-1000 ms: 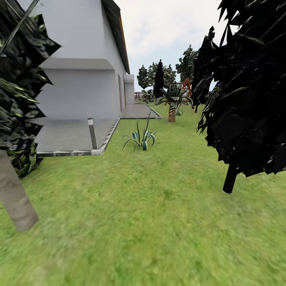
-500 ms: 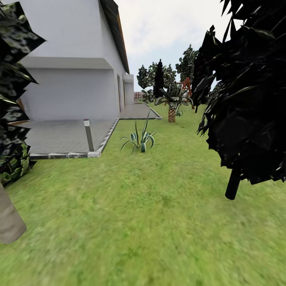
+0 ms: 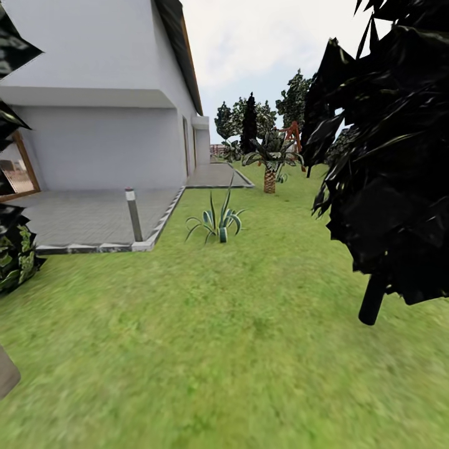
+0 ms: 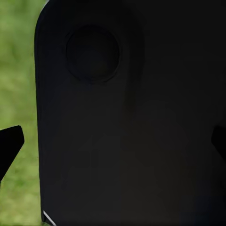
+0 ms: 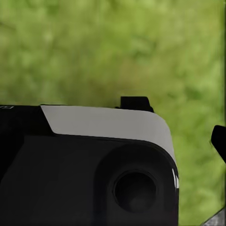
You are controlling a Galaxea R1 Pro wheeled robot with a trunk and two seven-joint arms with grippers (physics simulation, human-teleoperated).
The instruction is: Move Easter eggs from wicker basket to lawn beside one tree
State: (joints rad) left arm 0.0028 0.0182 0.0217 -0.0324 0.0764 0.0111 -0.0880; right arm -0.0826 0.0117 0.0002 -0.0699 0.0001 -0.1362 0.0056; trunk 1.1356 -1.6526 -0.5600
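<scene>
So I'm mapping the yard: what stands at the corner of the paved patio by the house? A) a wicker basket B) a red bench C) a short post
C: a short post stands at the corner of the patio, where the lawn begins.

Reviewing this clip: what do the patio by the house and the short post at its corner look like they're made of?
The patio looks like grey paving stone or brick, judging by its fine grid texture, matte, with a paler stone-like curb. The short post looks like brushed metal, grey with a lighter cap, possibly a garden light; being a render, that stays uncertain.
</scene>
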